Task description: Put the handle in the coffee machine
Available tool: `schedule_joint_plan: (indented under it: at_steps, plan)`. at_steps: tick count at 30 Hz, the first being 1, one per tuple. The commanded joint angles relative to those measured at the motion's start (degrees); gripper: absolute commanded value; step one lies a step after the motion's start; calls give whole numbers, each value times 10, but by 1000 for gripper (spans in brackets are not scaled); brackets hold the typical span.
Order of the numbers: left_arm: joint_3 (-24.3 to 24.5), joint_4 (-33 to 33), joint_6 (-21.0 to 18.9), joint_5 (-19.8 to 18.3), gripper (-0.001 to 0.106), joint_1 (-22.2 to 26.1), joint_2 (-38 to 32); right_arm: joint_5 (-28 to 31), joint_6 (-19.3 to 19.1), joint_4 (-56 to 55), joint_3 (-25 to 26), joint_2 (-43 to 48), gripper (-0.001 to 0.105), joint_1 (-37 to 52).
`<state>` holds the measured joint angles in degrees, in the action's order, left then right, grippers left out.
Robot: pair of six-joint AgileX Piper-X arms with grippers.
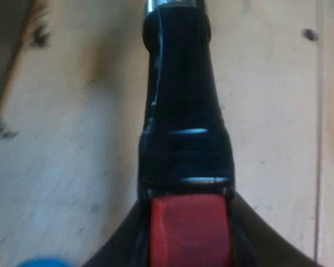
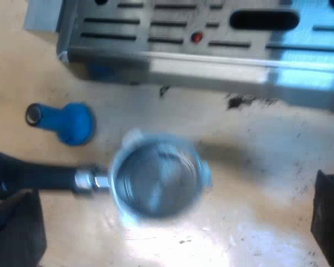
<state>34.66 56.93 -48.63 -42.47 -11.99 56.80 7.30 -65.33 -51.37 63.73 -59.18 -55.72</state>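
Left end effector (image 1: 190,233) is clenched on the dark handle (image 1: 181,111) of the holder (image 2: 156,178). Its black fingers (image 1: 119,250) press both sides of the red end (image 1: 189,231). The handle runs away from it to a metal collar (image 1: 172,4), above the pale wood counter (image 1: 72,139). There is a bit of blue beside one finger; cannot tell what it is.

Right end effector (image 2: 172,222) is released, fingers (image 2: 16,228) wide apart, hanging over the holder. The holder's round metal basket is mouth up, near the machine (image 2: 211,50) front but apart from it, not locked in. Cannot tell if it touches the counter. Blue tamper (image 2: 67,122) lies on its side on the counter, between the holder's handle and the machine. Dark grounds (image 2: 242,101) speck the counter by the machine's base.
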Motion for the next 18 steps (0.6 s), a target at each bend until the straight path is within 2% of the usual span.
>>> schedule_joint_plan:
  at_steps: [1,3,5,6,8,11,16,18]
  plan:
    - [7,16,-4,-34,0,40,-4,68,-20,-1,5,5,97,-60]
    - [11,29,-4,-44,0,67,-4,129,-20,5,5,5,92,-105]
    - [17,39,-4,-52,0,110,-4,206,-20,22,5,5,79,-156]
    - [18,39,-4,-51,0,120,-4,223,-20,27,5,5,77,-164]
    - [25,39,-3,-50,0,156,-4,285,-25,61,-1,1,64,-205]
    - [37,42,10,-50,0,190,-4,329,-33,115,-17,-3,57,-229]
    - [56,33,13,-50,0,206,-2,340,-42,207,-47,-28,57,-233]
    - [58,20,13,-49,0,206,1,348,-62,240,-54,-41,57,-233]
